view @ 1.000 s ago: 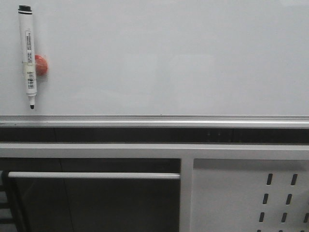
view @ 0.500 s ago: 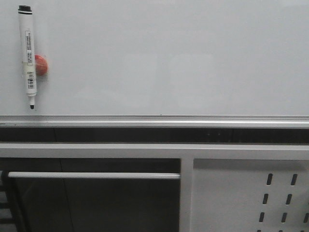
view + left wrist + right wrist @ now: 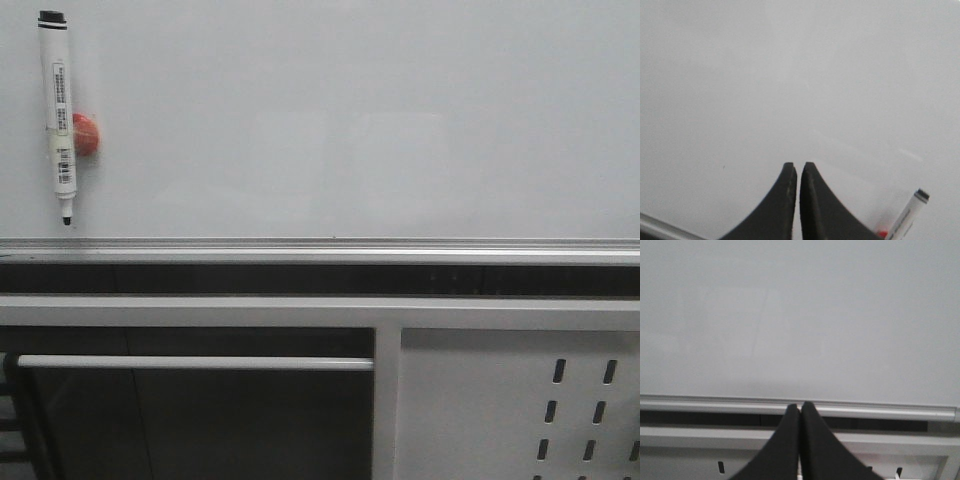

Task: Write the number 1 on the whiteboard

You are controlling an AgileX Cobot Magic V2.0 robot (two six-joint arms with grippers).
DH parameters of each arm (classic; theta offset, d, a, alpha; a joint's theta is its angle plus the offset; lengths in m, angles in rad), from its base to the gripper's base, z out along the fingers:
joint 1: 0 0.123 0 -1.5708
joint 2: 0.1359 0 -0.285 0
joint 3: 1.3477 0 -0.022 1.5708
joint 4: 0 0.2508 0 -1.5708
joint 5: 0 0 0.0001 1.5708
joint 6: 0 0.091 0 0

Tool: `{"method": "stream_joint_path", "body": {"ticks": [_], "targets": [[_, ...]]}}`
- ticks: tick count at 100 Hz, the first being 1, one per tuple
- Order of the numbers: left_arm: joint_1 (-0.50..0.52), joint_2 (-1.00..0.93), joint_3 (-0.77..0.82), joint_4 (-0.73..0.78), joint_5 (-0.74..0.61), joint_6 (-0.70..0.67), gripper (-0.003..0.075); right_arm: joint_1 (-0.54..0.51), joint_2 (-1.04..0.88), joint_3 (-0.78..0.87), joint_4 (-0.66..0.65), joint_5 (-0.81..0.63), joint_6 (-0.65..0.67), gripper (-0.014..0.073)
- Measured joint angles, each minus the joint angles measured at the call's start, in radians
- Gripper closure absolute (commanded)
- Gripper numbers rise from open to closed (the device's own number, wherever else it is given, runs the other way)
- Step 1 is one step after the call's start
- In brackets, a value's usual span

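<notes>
The whiteboard (image 3: 350, 120) fills the upper front view, pale grey-white above its silver rail (image 3: 320, 248). Its surface is blank; no number 1 stroke shows on it. A white marker pen (image 3: 58, 115) hangs near-vertical at the board's far left, tip down, against a red magnet (image 3: 87, 134). Neither gripper shows in the front view. My left gripper (image 3: 798, 167) is shut and empty, facing the bare whiteboard (image 3: 790, 75), with the pen (image 3: 907, 216) off to one side. My right gripper (image 3: 800, 406) is shut and empty, its tips level with the rail (image 3: 715, 405).
Below the rail run a dark gap and a grey frame bar (image 3: 320, 312). A perforated grey metal panel (image 3: 520, 400) stands at lower right, and a horizontal bar (image 3: 190, 363) crosses a dark opening at lower left.
</notes>
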Motion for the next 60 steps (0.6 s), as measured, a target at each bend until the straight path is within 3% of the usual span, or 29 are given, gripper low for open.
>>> {"method": "stream_joint_path", "body": {"ticks": [28, 36, 47, 60], "targets": [[0.000, 0.000, 0.000, -0.009, -0.066, 0.000, 0.0738, 0.000, 0.000, 0.000, -0.024, -0.323, 0.009, 0.0665], [0.000, 0.000, 0.000, -0.009, -0.066, 0.000, 0.0738, 0.000, 0.000, 0.000, -0.001, -0.384, 0.107, 0.0665], [0.000, 0.000, -0.003, 0.045, -0.036, 0.000, 0.0738, 0.000, 0.000, 0.000, 0.013, -0.369, 0.266, 0.0665], [0.000, 0.000, -0.055, 0.233, 0.092, 0.000, 0.0738, 0.000, 0.000, 0.000, 0.018, -0.243, 0.322, 0.0663]]}}
